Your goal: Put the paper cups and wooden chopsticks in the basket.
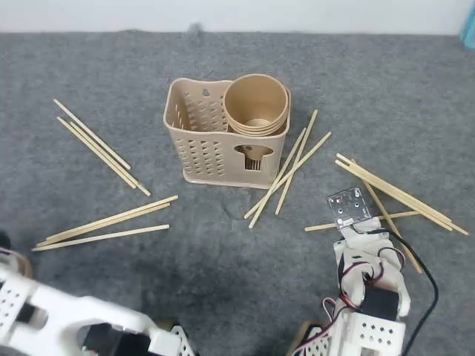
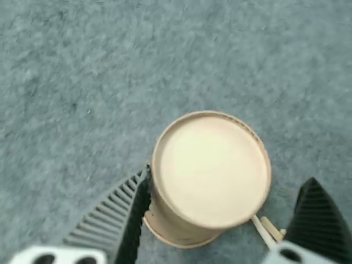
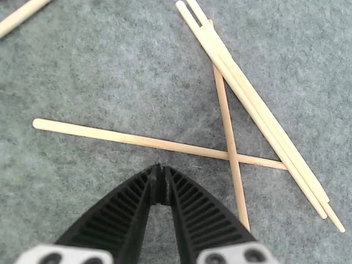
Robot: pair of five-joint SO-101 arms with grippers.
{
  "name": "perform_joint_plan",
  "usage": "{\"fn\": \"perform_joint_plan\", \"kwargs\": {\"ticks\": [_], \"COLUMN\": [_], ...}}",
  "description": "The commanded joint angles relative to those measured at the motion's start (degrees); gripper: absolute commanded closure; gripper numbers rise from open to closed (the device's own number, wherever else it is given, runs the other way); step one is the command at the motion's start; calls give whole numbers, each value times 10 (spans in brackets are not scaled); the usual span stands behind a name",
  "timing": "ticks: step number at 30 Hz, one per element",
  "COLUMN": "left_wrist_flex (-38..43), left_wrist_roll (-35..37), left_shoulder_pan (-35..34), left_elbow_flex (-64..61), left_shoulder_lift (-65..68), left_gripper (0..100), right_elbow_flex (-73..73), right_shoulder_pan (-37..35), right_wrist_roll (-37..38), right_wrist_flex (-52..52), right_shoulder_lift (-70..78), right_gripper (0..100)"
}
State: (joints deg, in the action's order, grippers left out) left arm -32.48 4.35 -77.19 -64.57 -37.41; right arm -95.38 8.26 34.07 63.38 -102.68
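Paper cup [image 2: 212, 170] sits inside the left gripper [image 2: 227, 184], spread wide. The right gripper [image 3: 161, 169] is pinched tight, empty, above chopsticks [image 3: 137, 140].

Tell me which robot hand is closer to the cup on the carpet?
Left. The left hand is open around the cup; the right hand is by crossed chopsticks.

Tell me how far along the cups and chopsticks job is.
Done: a stack of paper cups sits in the basket. In hand: the open left hand straddles another cup, not yet gripped; the shut right hand hangs over loose chopsticks. Left: that cup and every chopstick in sight, all lying on the mat.
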Motion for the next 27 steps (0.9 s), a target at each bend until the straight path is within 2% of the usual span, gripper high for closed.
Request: {"fn": "perform_joint_plan", "kwargs": {"ticks": [1, 6, 14, 18, 21, 27], "left_wrist_flex": [16, 16, 16, 3, -75, -262], "left_wrist_roll": [8, 41, 119, 158, 162, 154], "left_shoulder_pan": [27, 88, 226, 249, 246, 185], "left_elbow_flex": [3, 5, 13, 62, 130, 213], "left_shoulder_lift": [-11, -11, -12, -18, -18, -18], "left_gripper": [607, 607, 607, 607, 607, 607], "right_elbow_flex": [-2, -2, -2, -2, -2, -2], "right_shoulder_pan": [-2, -2, -2, -2, -2, -2], "right_wrist_roll": [10, 10, 10, 10, 10, 10], "right_wrist_flex": [3, 3, 3, 3, 1, -1], "right_shoulder_lift": [0, 0, 0, 0, 0, 0], "right_gripper": [991, 991, 991, 991, 991, 991]}}
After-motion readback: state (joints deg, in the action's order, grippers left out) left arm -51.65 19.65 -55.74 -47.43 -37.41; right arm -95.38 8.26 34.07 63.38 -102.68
